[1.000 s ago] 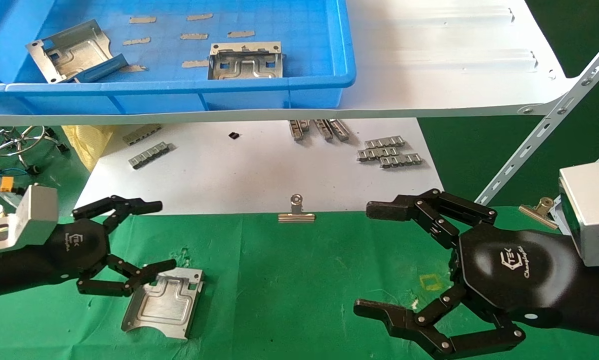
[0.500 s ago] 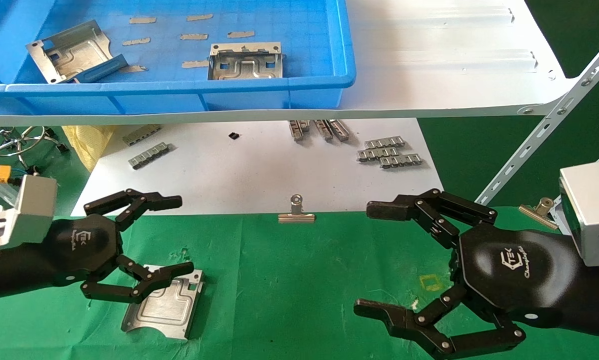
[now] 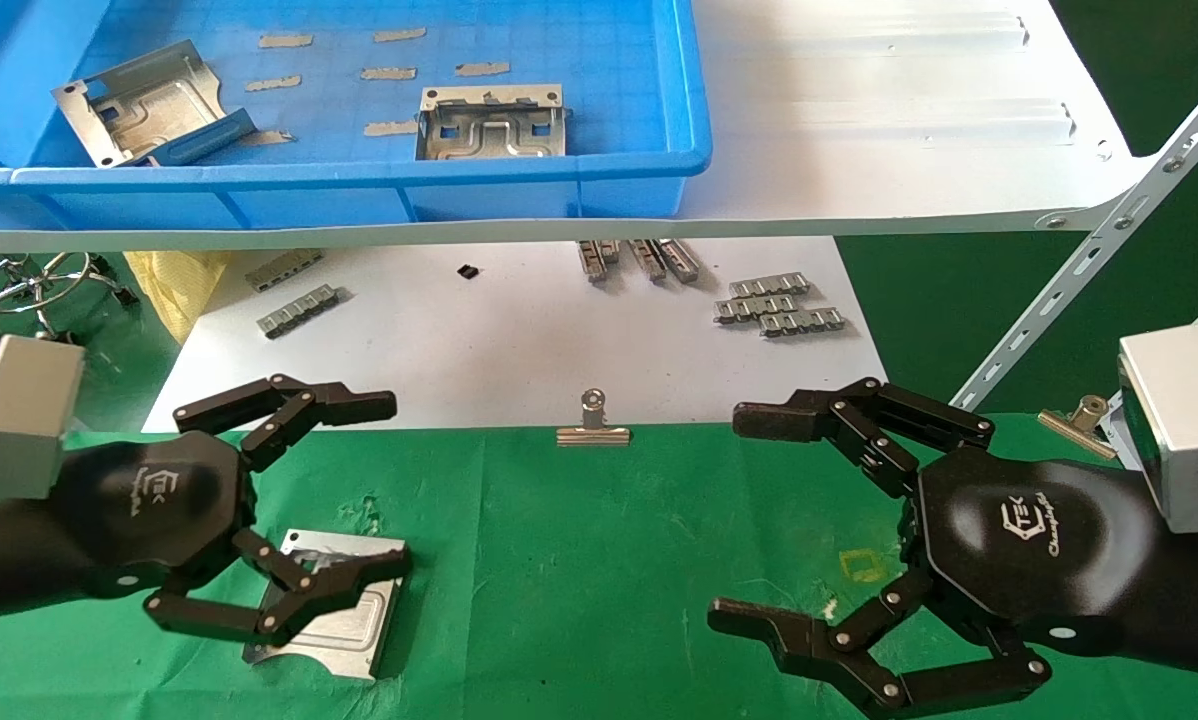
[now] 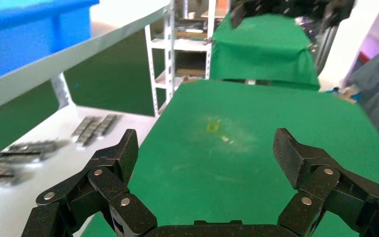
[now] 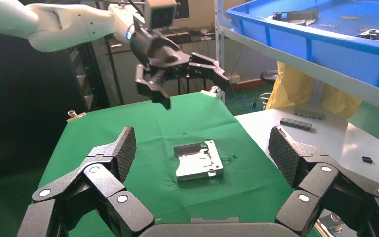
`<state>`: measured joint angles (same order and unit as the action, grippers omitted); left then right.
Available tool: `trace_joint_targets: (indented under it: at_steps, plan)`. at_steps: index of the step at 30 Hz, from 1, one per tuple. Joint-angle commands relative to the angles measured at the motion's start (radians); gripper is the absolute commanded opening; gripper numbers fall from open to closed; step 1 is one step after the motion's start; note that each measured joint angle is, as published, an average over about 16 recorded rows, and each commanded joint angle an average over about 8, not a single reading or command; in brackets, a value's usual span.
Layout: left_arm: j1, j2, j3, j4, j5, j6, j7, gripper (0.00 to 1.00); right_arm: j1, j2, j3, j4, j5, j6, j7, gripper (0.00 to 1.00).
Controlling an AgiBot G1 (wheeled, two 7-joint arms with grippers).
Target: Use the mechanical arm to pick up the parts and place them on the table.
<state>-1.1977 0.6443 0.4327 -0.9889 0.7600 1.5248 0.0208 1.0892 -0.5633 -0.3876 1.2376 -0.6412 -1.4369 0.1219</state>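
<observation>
The left gripper point(image 3: 384, 490) hangs wide open and empty above the placed part point(image 3: 344, 615) — a careless sweep could drag it. The right gripper point(image 3: 724, 520) idles, also spread open and holding nothing.

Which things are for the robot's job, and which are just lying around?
For the job: left end effector, open above the part on the cloth; two parts in the bin; table.
Lying about: clips, grey strips, right end effector, parked.
</observation>
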Motion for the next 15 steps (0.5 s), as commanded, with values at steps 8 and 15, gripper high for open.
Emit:
trace_joint_targets:
  at_steps: [8, 15]
  plan:
    - [0.067, -0.018, -0.083, -0.160, -0.016, -0.016, -0.113, 1.00, 0.000, 0.000, 0.000, 0.000, 0.000, 0.000, 0.000, 1.00]
    - [0.113, -0.030, -0.141, -0.272, -0.027, -0.027, -0.191, 1.00, 0.000, 0.000, 0.000, 0.000, 0.000, 0.000, 0.000, 1.00]
